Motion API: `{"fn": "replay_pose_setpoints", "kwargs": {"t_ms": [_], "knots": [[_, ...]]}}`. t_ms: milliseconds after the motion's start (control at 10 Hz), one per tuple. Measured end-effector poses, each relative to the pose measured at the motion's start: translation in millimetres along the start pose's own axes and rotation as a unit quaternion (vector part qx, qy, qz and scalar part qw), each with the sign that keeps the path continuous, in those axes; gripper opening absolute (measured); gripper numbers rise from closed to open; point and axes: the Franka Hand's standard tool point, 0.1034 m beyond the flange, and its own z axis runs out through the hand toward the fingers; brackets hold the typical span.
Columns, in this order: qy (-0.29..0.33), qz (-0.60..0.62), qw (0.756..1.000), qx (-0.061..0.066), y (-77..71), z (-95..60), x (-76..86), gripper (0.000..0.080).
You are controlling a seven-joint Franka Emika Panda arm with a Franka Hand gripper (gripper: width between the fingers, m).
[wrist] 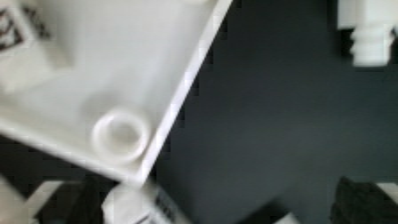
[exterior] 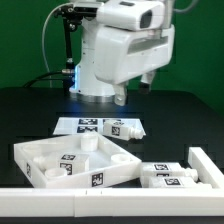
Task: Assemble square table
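Observation:
The white square table top (exterior: 70, 162) lies at the exterior view's left with its raised rim up, tags on its sides and a short white post (exterior: 88, 144) standing inside it. In the wrist view its rim (wrist: 178, 100) and a round corner socket (wrist: 119, 131) show, blurred. One tagged leg (exterior: 122, 130) lies on the marker board (exterior: 85, 125). Two more legs (exterior: 165, 176) lie at the right. The arm (exterior: 120, 50) hangs high above the rear. My gripper (wrist: 214, 205) is open, its fingers (wrist: 365, 200) far apart above the table. A blurred white piece (wrist: 134, 205) lies beside the other finger.
A long plain white rail (exterior: 100, 206) runs along the front and turns back at the right (exterior: 205, 165). The table surface (exterior: 170, 120) is black. In the wrist view a blurred white leg (wrist: 370, 45) lies on the black surface.

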Motion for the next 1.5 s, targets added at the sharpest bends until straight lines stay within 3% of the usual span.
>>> {"fn": "replay_pose_setpoints", "kwargs": {"t_ms": [100, 200, 600, 800, 900, 1000, 1400, 1500], "knots": [[0.007, -0.016, 1.0, -0.005, 14.0, -6.7, 14.0, 0.0649], [0.008, -0.016, 1.0, 0.0, 19.0, -9.6, 13.4, 0.0649], [0.01, -0.018, 1.0, 0.0, 18.1, -2.6, 15.9, 0.0649], [0.039, -0.049, 0.998, -0.023, 31.2, 20.4, 37.7, 0.0649], [0.053, -0.092, 0.993, -0.046, 41.6, 24.0, 45.6, 0.0649], [0.062, -0.15, 0.984, -0.077, 49.1, 21.9, 51.9, 0.0649], [0.064, -0.144, 0.985, -0.075, 47.9, 25.6, 52.0, 0.0649], [0.064, -0.12, 0.988, -0.069, 43.3, 34.6, 54.0, 0.0649]]}}
